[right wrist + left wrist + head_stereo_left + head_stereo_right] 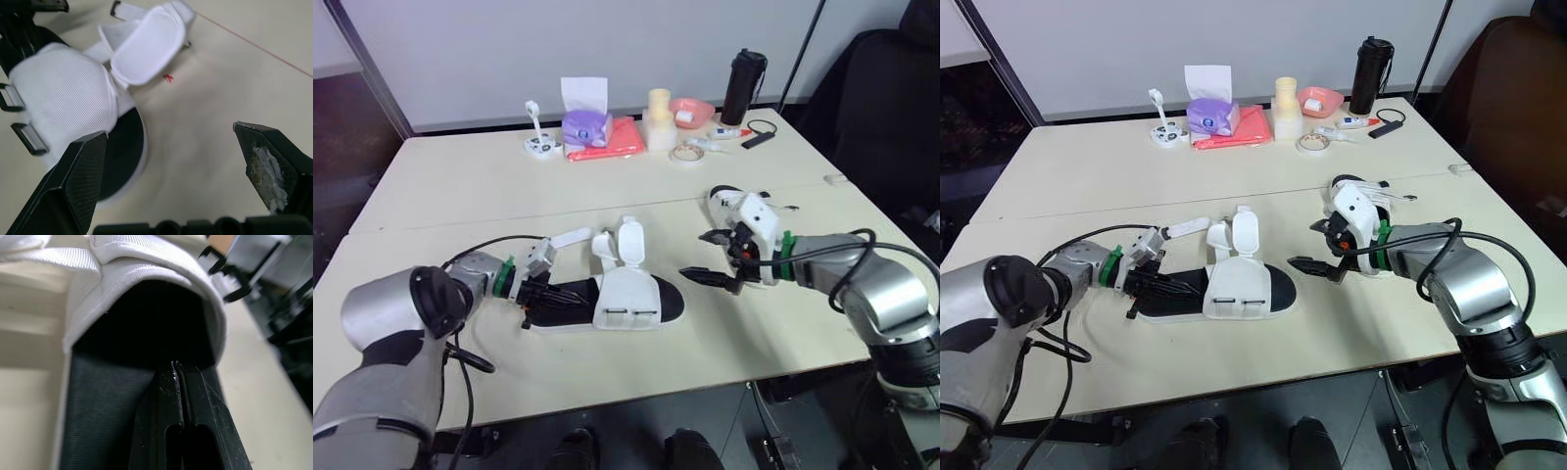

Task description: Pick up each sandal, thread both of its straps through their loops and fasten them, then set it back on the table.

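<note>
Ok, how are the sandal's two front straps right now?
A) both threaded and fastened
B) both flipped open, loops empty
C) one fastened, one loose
B: both straps stand flipped up on the far side of the sandal, and nothing passes through the loops on its near side.

bright, even room light; only soft, faint shadows on the pale table (509, 186).

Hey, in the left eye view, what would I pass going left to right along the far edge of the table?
White stand → purple tissue pack → cream container → pink bowl → black bottle
</note>
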### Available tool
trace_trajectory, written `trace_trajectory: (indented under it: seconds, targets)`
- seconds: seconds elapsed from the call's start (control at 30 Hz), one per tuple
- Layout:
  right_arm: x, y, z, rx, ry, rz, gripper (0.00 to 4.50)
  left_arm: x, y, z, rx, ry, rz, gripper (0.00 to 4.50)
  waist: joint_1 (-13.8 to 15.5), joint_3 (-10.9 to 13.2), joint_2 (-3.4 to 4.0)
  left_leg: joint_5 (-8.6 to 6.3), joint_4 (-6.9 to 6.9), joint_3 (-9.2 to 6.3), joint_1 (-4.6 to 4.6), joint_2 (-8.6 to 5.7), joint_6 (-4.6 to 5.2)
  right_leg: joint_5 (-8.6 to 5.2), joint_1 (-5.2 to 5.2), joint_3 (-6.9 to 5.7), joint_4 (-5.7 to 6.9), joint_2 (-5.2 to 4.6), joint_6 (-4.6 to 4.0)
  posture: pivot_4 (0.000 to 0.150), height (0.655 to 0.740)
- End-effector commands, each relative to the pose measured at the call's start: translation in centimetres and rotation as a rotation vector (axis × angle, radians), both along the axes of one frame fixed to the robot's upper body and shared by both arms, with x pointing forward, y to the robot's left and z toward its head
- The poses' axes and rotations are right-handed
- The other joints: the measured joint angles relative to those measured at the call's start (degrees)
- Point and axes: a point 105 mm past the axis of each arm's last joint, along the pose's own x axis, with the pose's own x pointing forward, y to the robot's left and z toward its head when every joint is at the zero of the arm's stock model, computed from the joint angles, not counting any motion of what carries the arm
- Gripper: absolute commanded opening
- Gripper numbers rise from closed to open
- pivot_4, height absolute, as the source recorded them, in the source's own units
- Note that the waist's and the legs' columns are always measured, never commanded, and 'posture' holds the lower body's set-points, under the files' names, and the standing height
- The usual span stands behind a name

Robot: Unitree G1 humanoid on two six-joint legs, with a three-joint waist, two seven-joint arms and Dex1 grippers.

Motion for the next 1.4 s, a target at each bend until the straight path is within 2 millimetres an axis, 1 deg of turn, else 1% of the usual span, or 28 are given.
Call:
trace_trajectory:
  seconds: [0.03, 0.17, 0.27, 0.37, 0.43, 0.47, 0.5, 0.53, 0.6, 0.7, 0.73, 0.8, 0.93, 1.03, 1.13, 1.23, 1.27, 1.3, 1.37, 1.4]
  targets:
    - [0.0, 0.5, 1.4, 0.023, -0.039, 0.032, 4.5, 0.5, -0.3, 0.1, -0.05, -0.007, 0.065, 0.02, 0.2, 0.0, 0.01, 0.0, 0.01, 0.0, 0.01, 0.0, 0.0, 0.0, 0.02, 0.0, 0.0, 0.0, 0.0, 0.15, 0.74]
    - [-0.1, 0.5, 0.9, 0.028, -0.015, 0.04, 4.5, 1.3, -0.7, 1.8, -0.12, -0.009, 0.094, 0.02, 0.5, 0.0, 0.01, 0.0, 0.06, 0.0, 0.02, 0.0, 0.0, 0.0, 0.02, 0.0, 0.05, 0.0, 0.0, 0.15, 0.74]
    - [-0.4, 0.6, -0.2, 0.029, 0.026, 0.044, 4.5, 2.4, -0.3, 5.2, -0.217, 0.0, 0.136, 0.02, 0.5, 0.0, -0.03, 0.0, 0.06, 0.0, -0.01, -0.01, 0.0, 0.0, -0.01, 0.0, 0.05, 0.0, 0.0, 0.15, 0.74]
    - [-1.0, 0.9, -1.0, 0.026, 0.049, 0.069, 4.5, 3.2, 0.2, 7.5, -0.27, -0.01, 0.179, 0.02, 0.4, 0.0, -0.05, 0.0, 0.04, 0.0, -0.02, 0.0, 0.0, 0.0, -0.02, -0.01, 0.04, 0.0, 0.01, 0.15, 0.74]
    - [-1.2, 1.0, -1.5, 0.038, 0.068, 0.072, 3.96, 3.6, 0.6, 8.6, -0.295, -0.02, 0.207, 0.0, 0.1, 0.0, -0.04, 0.0, 0.02, 0.0, -0.01, 0.0, 0.0, -0.01, -0.02, -0.01, 0.03, 0.0, 0.02, 0.15, 0.74]
    - [-1.3, 1.0, -1.7, 0.041, 0.074, 0.071, 3.68, 3.6, 0.7, 8.9, -0.301, -0.02, 0.214, 0.0, -0.2, 0.0, -0.03, 0.0, 0.0, 0.0, -0.01, 0.0, 0.0, -0.01, -0.02, -0.01, 0.03, 0.0, 0.02, 0.15, 0.74]
    - [-1.4, 1.0, -1.8, 0.045, 0.082, 0.077, 3.23, 3.8, 0.8, 9.2, -0.308, -0.024, 0.224, 0.0, -0.3, 0.0, -0.03, 0.0, -0.01, 0.0, 0.0, 0.0, 0.0, -0.02, -0.02, -0.01, 0.04, 0.0, 0.03, 0.15, 0.74]
    - [-1.5, 1.1, -1.9, 0.049, 0.086, 0.086, 2.66, 3.9, 0.9, 9.3, -0.314, -0.028, 0.235, 0.0, -0.3, 0.0, -0.03, 0.0, -0.01, 0.0, 0.0, 0.0, 0.0, -0.02, -0.02, -0.01, 0.05, 0.0, 0.03, 0.15, 0.74]
    - [-1.5, 1.3, -2.1, 0.062, 0.089, 0.09, 1.67, 4.0, 1.1, 9.4, -0.318, -0.033, 0.254, 0.0, -0.3, 0.0, -0.04, 0.0, -0.01, 0.0, 0.0, 0.0, 0.0, -0.02, -0.04, -0.01, 0.05, 0.0, 0.03, 0.15, 0.74]
    - [-1.7, 1.6, -3.1, 0.058, 0.108, 0.104, 0.16, 4.3, 1.1, 8.5, -0.312, -0.041, 0.294, 0.0, -0.3, 0.0, -0.04, 0.0, -0.02, 0.0, 0.0, 0.01, 0.0, -0.02, -0.04, -0.01, 0.05, 0.0, 0.03, 0.15, 0.74]
    - [-1.7, 1.7, -3.5, 0.055, 0.117, 0.111, 0.07, 4.6, 1.1, 8.1, -0.306, -0.057, 0.324, 0.0, -0.3, 0.0, -0.04, 0.0, -0.02, 0.0, 0.0, 0.01, 0.0, -0.02, -0.04, -0.01, 0.05, 0.0, 0.03, 0.15, 0.74]
    - [-1.9, 2.1, -4.2, 0.047, 0.125, 0.128, 0.07, 4.8, 1.0, 7.5, -0.312, -0.054, 0.356, 0.0, -0.3, 0.0, -0.04, 0.0, -0.01, 0.0, 0.01, 0.01, 0.0, -0.02, -0.03, -0.01, 0.05, 0.0, 0.03, 0.15, 0.74]
    - [-1.8, 2.9, -5.3, 0.054, 0.148, 0.14, 0.07, 4.6, 1.1, 6.0, -0.301, -0.003, 0.376, 0.0, -0.3, 0.0, -0.04, 0.0, 0.0, 0.0, -0.01, 0.0, 0.0, -0.01, -0.05, 0.0, 0.05, 0.0, 0.02, 0.15, 0.74]
    - [-1.7, 3.4, -6.2, 0.049, 0.159, 0.147, 0.07, 4.8, 1.2, 5.8, -0.311, 0.027, 0.415, 0.0, -0.3, 0.0, -0.04, 0.0, 0.0, 0.0, 0.0, 0.0, 0.0, -0.01, -0.05, -0.01, 0.06, 0.0, 0.02, 0.15, 0.74]
    - [-1.7, 3.9, -6.9, 0.047, 0.173, 0.156, 0.07, 5.1, 1.2, 5.9, -0.323, 0.051, 0.436, 0.0, -0.3, 0.0, -0.04, 0.0, 0.0, 0.0, 0.0, 0.0, 0.0, -0.01, -0.05, 0.0, 0.06, 0.0, 0.02, 0.15, 0.74]
    - [-2.0, 4.1, -7.7, 0.032, 0.189, 0.166, 0.0, 5.1, 1.2, 6.1, -0.335, 0.085, 0.441, 0.84, -0.3, 0.0, -0.04, 0.0, 0.0, 0.0, 0.0, 0.0, 0.0, -0.01, -0.05, -0.01, 0.07, 0.0, 0.02, 0.15, 0.74]
    - [-2.0, 4.1, -8.0, 0.022, 0.19, 0.166, 0.0, 5.1, 1.2, 6.1, -0.338, 0.099, 0.443, 1.25, -0.3, 0.0, -0.04, 0.0, 0.0, 0.0, 0.0, 0.0, 0.0, -0.01, -0.05, -0.01, 0.06, 0.0, 0.02, 0.15, 0.74]
    - [-2.0, 4.1, -8.2, 0.014, 0.19, 0.165, 0.0, 5.0, 1.2, 6.1, -0.339, 0.117, 0.442, 1.83, -0.3, 0.0, -0.04, 0.0, 0.0, 0.0, 0.0, 0.0, 0.0, -0.01, -0.05, -0.01, 0.07, 0.0, 0.02, 0.15, 0.74]
    - [-2.1, 4.2, -8.6, 0.005, 0.189, 0.166, 0.0, 5.0, 1.3, 6.1, -0.343, 0.148, 0.447, 2.7, -0.3, 0.0, -0.05, 0.0, 0.0, 0.0, 0.01, 0.0, 0.0, -0.01, -0.05, -0.01, 0.07, 0.0, 0.02, 0.15, 0.74]
    - [-2.1, 4.1, -8.8, -0.003, 0.188, 0.166, 0.0, 5.0, 1.2, 6.1, -0.349, 0.175, 0.452, 3.25, -0.3, 0.0, -0.05, 0.0, 0.0, 0.0, 0.01, 0.0, 0.0, -0.01, -0.05, -0.01, 0.07, 0.01, 0.02, 0.15, 0.74]
